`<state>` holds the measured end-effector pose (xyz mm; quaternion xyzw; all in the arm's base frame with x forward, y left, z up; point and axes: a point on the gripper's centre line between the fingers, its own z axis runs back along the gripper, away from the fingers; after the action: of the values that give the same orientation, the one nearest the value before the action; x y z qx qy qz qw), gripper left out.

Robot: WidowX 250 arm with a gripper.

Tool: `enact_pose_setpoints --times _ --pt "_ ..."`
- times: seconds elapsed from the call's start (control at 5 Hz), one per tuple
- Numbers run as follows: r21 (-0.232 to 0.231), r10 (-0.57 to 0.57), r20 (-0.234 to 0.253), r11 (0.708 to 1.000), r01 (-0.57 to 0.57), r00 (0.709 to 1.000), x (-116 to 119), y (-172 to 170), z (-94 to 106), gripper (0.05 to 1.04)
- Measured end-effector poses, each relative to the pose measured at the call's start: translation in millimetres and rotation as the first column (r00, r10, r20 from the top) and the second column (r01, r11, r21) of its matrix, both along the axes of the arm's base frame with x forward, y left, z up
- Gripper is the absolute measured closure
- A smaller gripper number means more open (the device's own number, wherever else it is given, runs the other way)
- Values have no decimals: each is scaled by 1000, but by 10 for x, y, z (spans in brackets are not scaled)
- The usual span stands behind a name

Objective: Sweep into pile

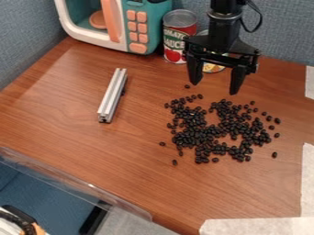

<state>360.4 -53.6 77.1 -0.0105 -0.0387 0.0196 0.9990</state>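
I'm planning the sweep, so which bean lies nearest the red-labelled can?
The lone bean between the red-labelled can and the main scatter; all others lie farther away.

The black arm is seen at the top edge, right of centre, with its wrist held roughly upright. The gripper [215,87] is pointed downward, and its two dark fingers [195,69] are spread well apart, with nothing held between their tips.
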Motion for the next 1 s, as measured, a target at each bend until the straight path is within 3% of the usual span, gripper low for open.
enact_pose_setpoints --times 0.2,0.6,0.8,1.0 --pt "5 -3 -32 1000 3 999 -17 3 -128 83" --pt "8 105 49 994 -106 993 138 871 -177 83" --pt "29 157 69 987 -159 985 118 1200 -222 83" --pt "55 214 58 975 -217 975 41 1563 -338 83"
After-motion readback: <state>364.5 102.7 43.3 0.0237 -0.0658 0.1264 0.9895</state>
